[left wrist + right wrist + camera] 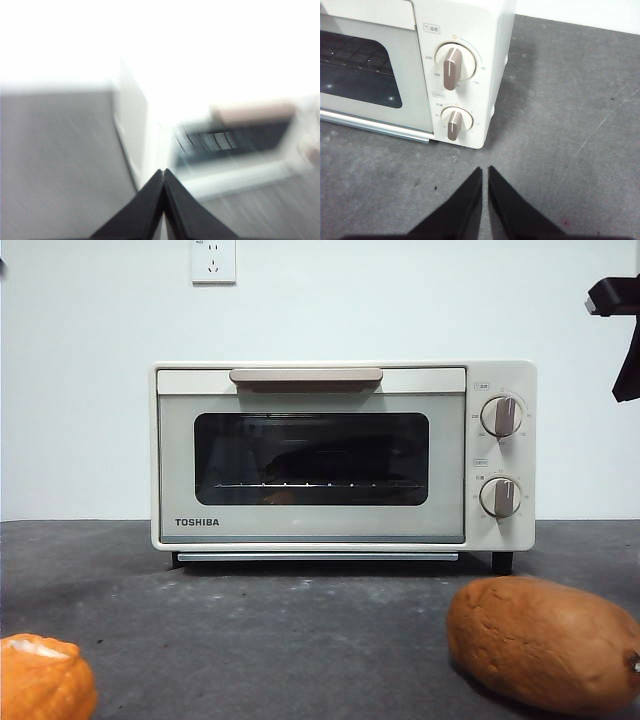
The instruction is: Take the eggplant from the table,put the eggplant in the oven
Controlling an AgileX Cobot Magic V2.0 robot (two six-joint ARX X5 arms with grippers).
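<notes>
Inside, behind the dark glass of the closed door, a long dark shape that appears to be the eggplant (320,455) lies on the wire rack (310,483) of the oven (340,455); the glass dims it too much to make out more than its outline. The oven stands on the desk (300,630) against a white wall, its tan handle (305,375) across the top of the door and two round knobs (500,455) stacked on its right panel. Nearer the camera in the front view, a brown sweet potato (545,640) lies on the desk at the right and an orange at the lower left corner, both well apart from the oven. The right hand (485,172) hovers over bare desk just in front of the knob panel, clenched and empty. The left hand (164,175) is likewise closed on nothing, off the oven's other side, in a blurred view. A white wall socket (213,260) sits above the oven.
</notes>
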